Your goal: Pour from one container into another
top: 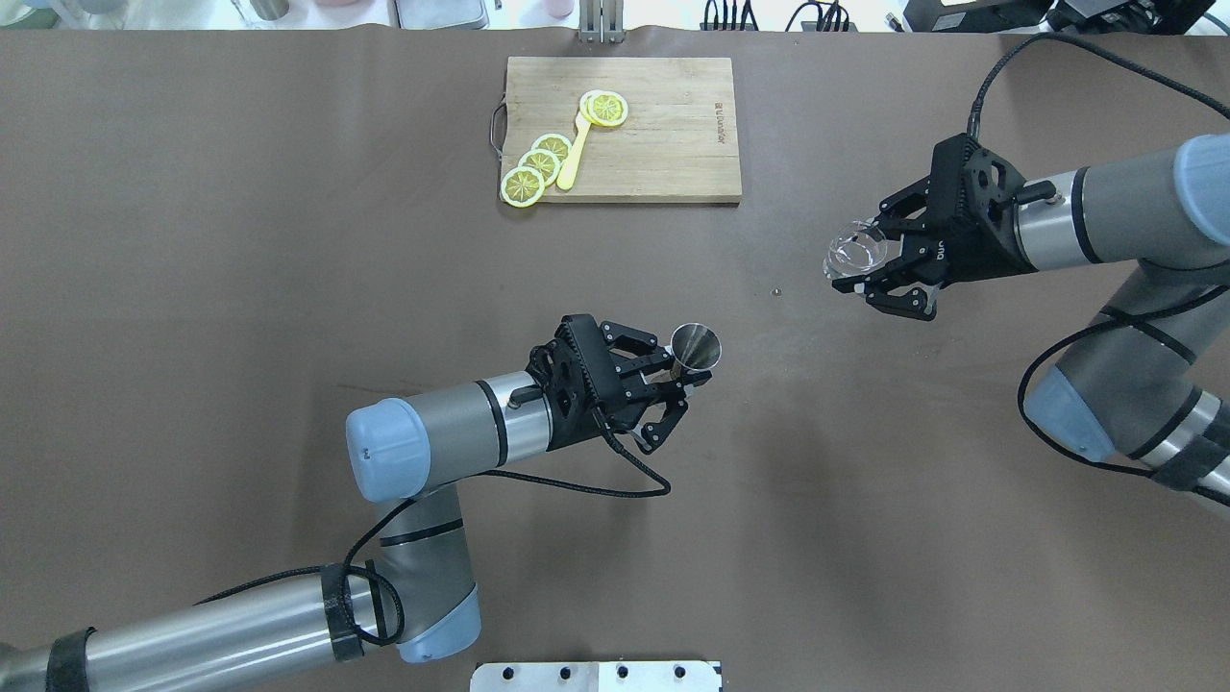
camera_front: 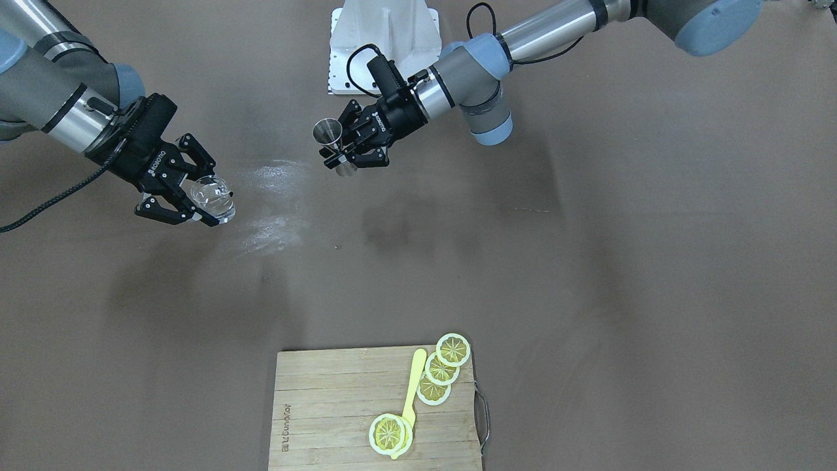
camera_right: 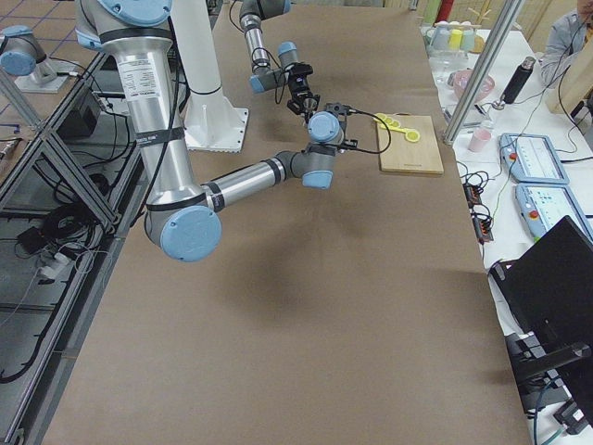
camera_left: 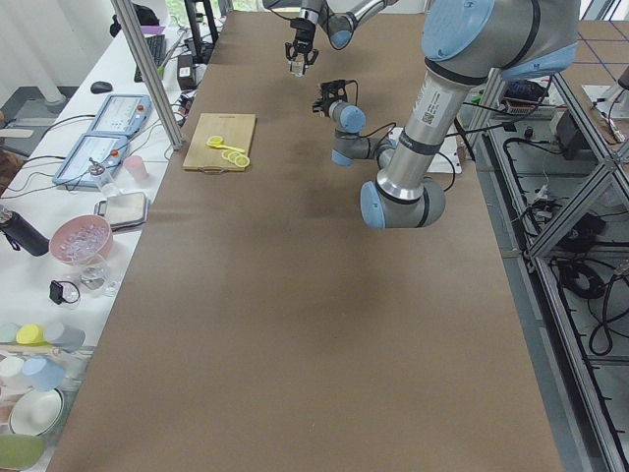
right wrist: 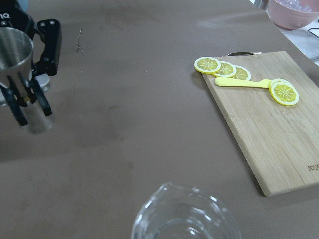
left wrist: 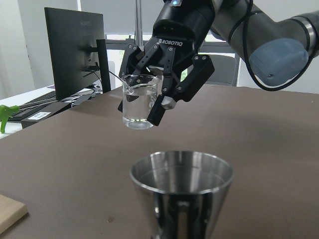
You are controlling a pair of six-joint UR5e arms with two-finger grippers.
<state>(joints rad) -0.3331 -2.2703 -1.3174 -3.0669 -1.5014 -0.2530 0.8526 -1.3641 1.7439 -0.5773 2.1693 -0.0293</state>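
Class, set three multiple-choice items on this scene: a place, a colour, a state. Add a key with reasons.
1. The cutting board lies: A) beside the robot's base; B) at the table's far edge; C) mid-table.
2. The utensil on the board is: A) yellow; B) red; C) black.
3. The glass cup is: A) lying on the board; B) standing on the table; C) held upright, apart from the steel jigger.
Key: B, the overhead view shows it there; A, plainly yellow; C, the left wrist view shows it level, airborne, beyond the jigger.

Jigger [left wrist: 182, 194] bottom off-frame in the left wrist view.
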